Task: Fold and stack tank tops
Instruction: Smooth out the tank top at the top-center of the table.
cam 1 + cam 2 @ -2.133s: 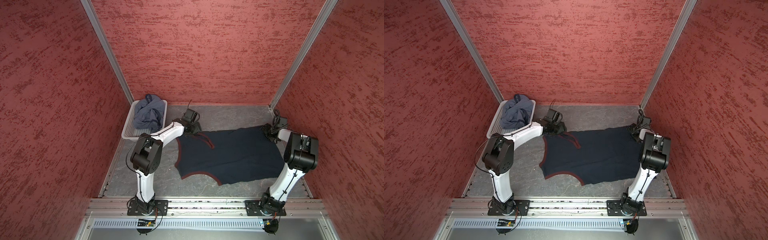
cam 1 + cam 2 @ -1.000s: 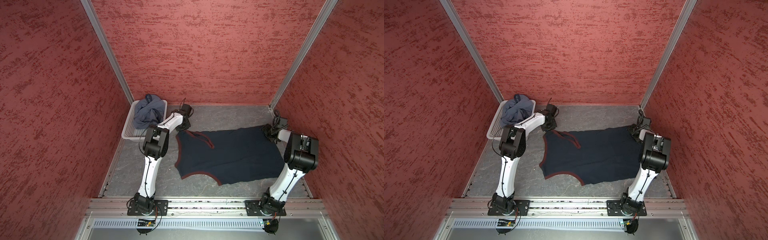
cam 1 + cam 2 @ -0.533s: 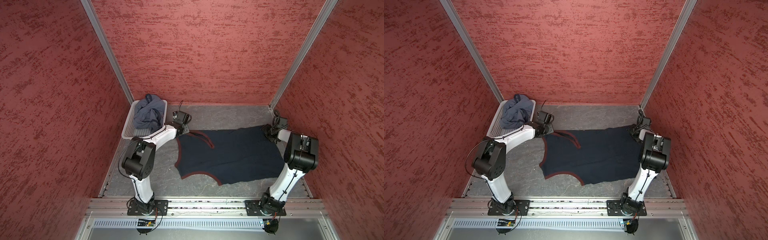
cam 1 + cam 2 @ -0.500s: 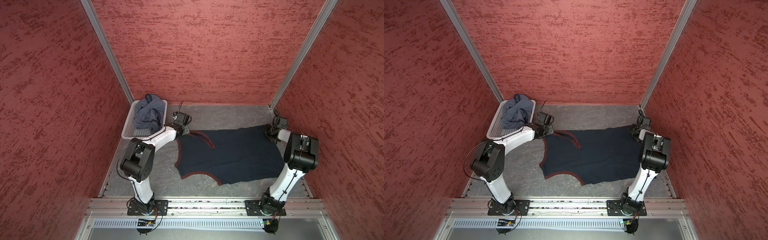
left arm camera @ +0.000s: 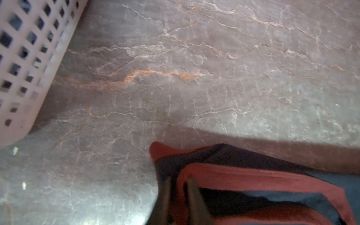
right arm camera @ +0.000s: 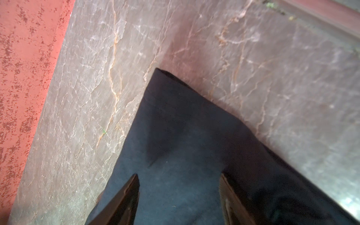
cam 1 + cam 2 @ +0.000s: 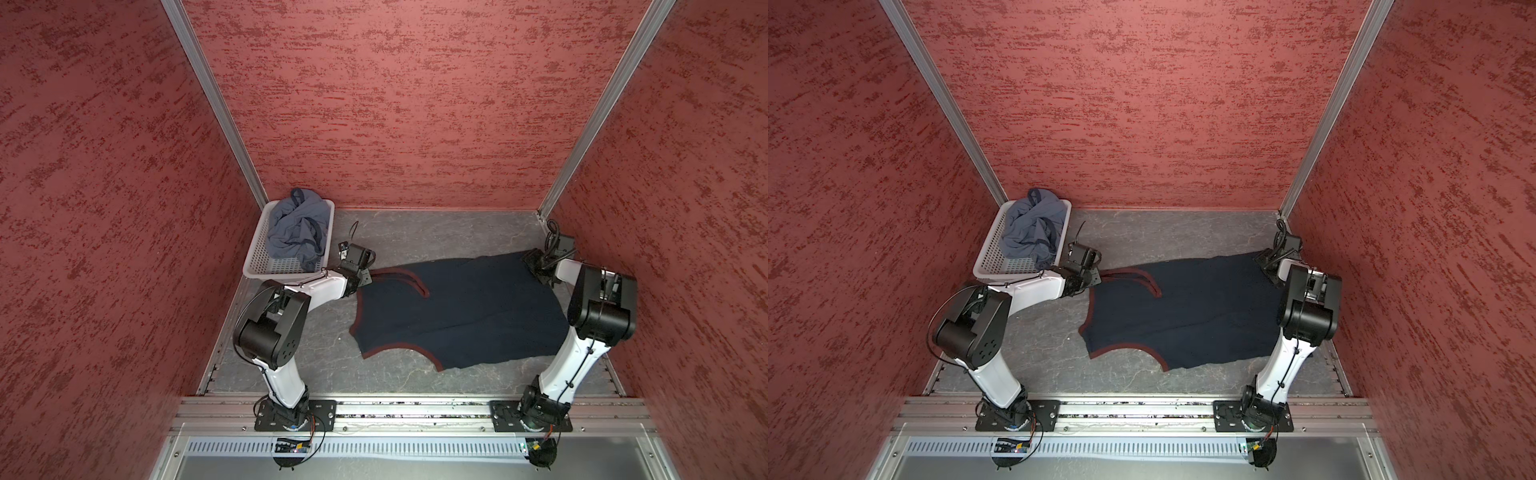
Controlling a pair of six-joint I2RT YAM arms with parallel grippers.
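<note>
Both lie unfolded, we judge: navy tank top (image 7: pixel 457 316) spread on the worktop (image 7: pixel 436 232), grey tank top (image 7: pixel 295 228) in the basket (image 7: pixel 266 261); right end effector (image 6: pixel 179 177) apart, left end effector (image 5: pixel 179 181) narrowed, grip unclear.

— A home, then? There is a white basket (image 7: pixel 259 249) with a crumpled tank top (image 7: pixel 293 230) in it.
— No, a robotics lab, a closed test cell. Red textured walls (image 7: pixel 374 104) box it in on three sides, joined by bare aluminium posts (image 7: pixel 216 104).
— And underneath?
— A grey, marble-patterned desk (image 7: pixel 436 228). Along its near edge runs an aluminium rail (image 7: pixel 415 409). A white-and-black robot arm (image 7: pixel 286 332) is bolted at each end on a black plate. Loose cables and a small circuit board (image 7: pixel 291 448) sit below.
</note>
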